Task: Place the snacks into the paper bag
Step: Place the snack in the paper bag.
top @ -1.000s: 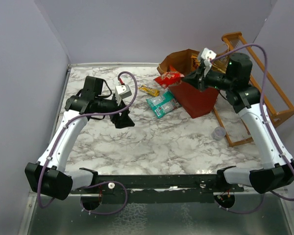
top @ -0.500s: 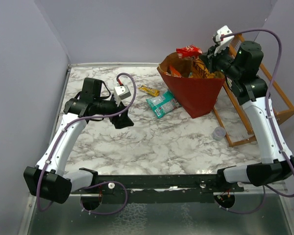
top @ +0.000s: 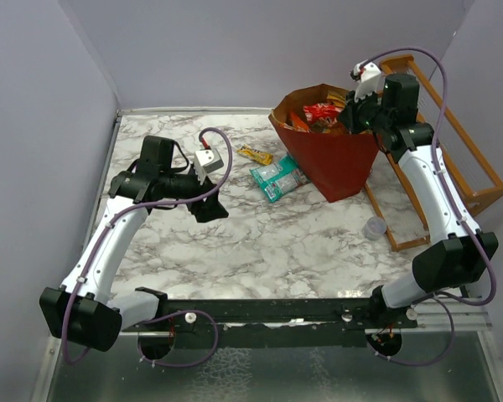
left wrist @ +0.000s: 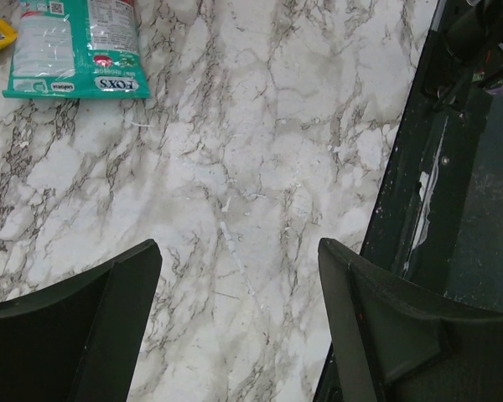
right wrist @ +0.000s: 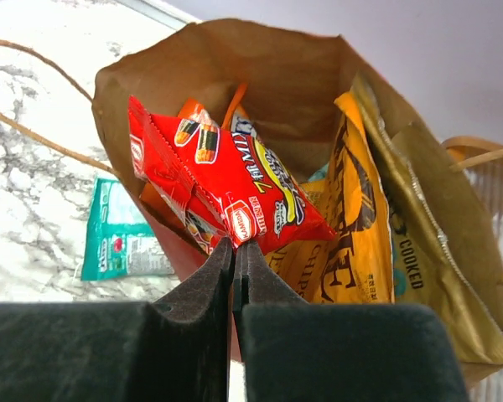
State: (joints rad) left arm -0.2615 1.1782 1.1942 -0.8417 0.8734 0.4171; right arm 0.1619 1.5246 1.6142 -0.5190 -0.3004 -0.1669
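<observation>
A red snack packet (right wrist: 235,188) is pinched by its lower edge in the closed right gripper (right wrist: 234,244) and held at the mouth of the paper bag (top: 335,167), just above other packets (right wrist: 352,226). A teal packet (top: 277,177) is seen on the table (top: 260,243), nearer the wide-open, empty left gripper (left wrist: 237,251).

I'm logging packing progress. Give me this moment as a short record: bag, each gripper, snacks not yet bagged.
bag: tall red paper bag, standing, mouth open, packets inside
right gripper: shut on a corner of the shiny red snack packet, at the bag's mouth
left gripper: open, empty, above the white marble table
not yet bagged: teal-and-white pouch and small yellow bar, lying on the table left of the bag
</observation>
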